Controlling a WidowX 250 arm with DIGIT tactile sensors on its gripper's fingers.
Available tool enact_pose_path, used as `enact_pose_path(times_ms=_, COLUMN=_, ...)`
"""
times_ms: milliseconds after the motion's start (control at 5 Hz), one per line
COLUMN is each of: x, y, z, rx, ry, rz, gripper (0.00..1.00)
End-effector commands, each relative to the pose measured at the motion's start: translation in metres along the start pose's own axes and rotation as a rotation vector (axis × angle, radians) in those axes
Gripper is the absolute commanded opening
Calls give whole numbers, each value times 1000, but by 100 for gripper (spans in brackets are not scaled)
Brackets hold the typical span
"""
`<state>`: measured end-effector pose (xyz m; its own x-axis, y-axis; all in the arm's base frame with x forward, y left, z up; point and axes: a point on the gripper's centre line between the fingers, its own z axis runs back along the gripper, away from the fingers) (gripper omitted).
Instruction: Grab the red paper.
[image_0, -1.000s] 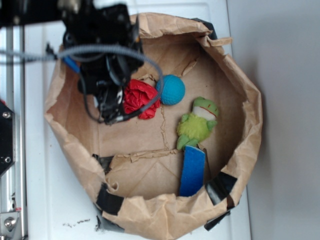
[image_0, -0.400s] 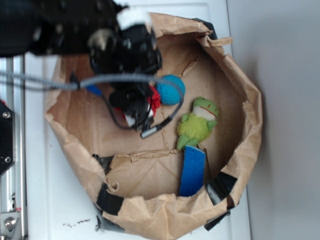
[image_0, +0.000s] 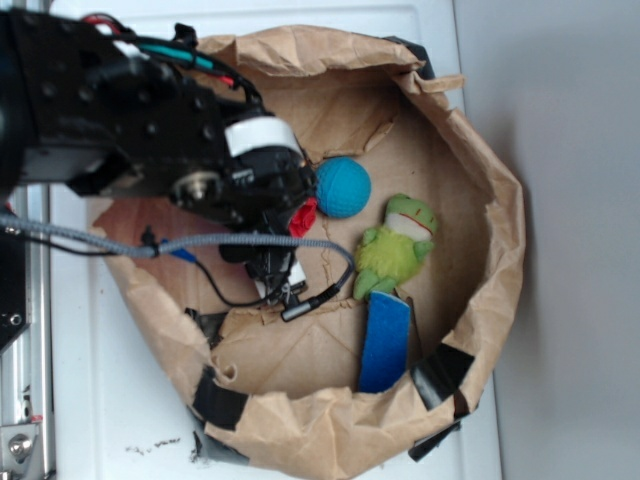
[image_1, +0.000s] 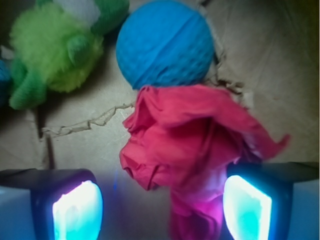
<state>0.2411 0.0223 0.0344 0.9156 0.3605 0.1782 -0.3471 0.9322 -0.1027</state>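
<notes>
The red paper (image_1: 190, 135) is a crumpled wad lying on the brown bag floor, touching the blue ball (image_1: 165, 44) beyond it. In the wrist view my gripper (image_1: 162, 210) is open, its two glowing pads (image_1: 77, 212) spread wide; the wad's lower part reaches between them, close against the right pad. In the exterior view the black arm covers the wad, and only a small red edge (image_0: 304, 217) shows beside the blue ball (image_0: 343, 187). The gripper's tips (image_0: 280, 285) are hidden under the arm there.
Everything sits inside a wide brown paper bag (image_0: 480, 150) with rolled walls. A green plush toy (image_0: 392, 250) and a blue flat block (image_0: 385, 343) lie right of the arm. The plush (image_1: 55, 55) is at the wrist view's upper left.
The arm has swung right and down over the red paper, which was plainly visible a second ago and is now almost wholly covered by it.
</notes>
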Motion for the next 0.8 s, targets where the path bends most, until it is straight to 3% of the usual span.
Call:
enact_pose_path(times_ms=0, x=7, y=-7, z=-14, rx=34, ry=-45, rz=-29, gripper=100)
enact_pose_path(times_ms=200, x=13, y=-10, z=-7, rx=26, ry=-34, rz=-26, gripper=0)
enact_pose_path(times_ms=600, x=17, y=-6, z=19, rx=-24, ry=-39, rz=-36, gripper=0)
